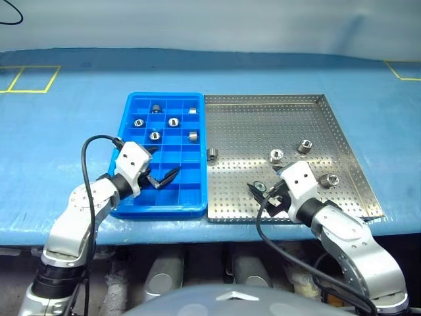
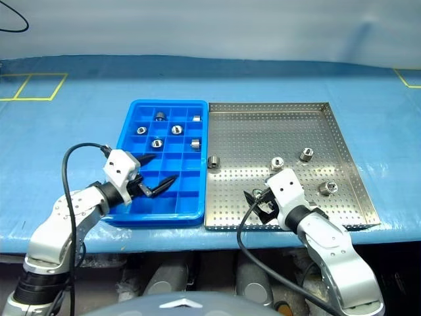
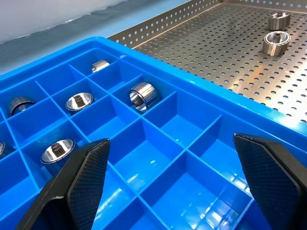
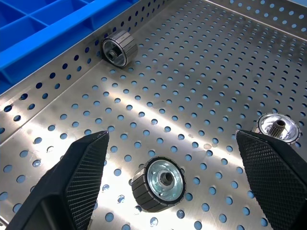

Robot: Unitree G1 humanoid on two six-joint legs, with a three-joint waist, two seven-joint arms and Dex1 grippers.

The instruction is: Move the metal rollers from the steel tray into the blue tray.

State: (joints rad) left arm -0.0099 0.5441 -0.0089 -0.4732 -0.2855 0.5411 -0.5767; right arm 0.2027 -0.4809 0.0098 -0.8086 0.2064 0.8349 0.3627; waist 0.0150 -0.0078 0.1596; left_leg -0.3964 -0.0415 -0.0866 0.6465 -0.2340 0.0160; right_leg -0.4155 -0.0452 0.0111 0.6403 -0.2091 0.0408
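My right gripper (image 4: 163, 177) hangs jaws wide, empty, straddling a metal roller (image 4: 158, 183) lying in the steel tray (image 1: 342, 141). I'd lower squarely, then close across its ribbed sides. Left gripper (image 1: 163, 176) gapes empty over the blue tray (image 1: 129, 105), six rollers already binned.

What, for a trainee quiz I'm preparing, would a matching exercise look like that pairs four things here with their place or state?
Things:
1 left gripper
2 right gripper
3 blue tray
4 steel tray

States:
a holds five rollers
b open over the steel tray
c holds six rollers
d open over blue compartments

Pairs: 1-d; 2-b; 3-c; 4-a
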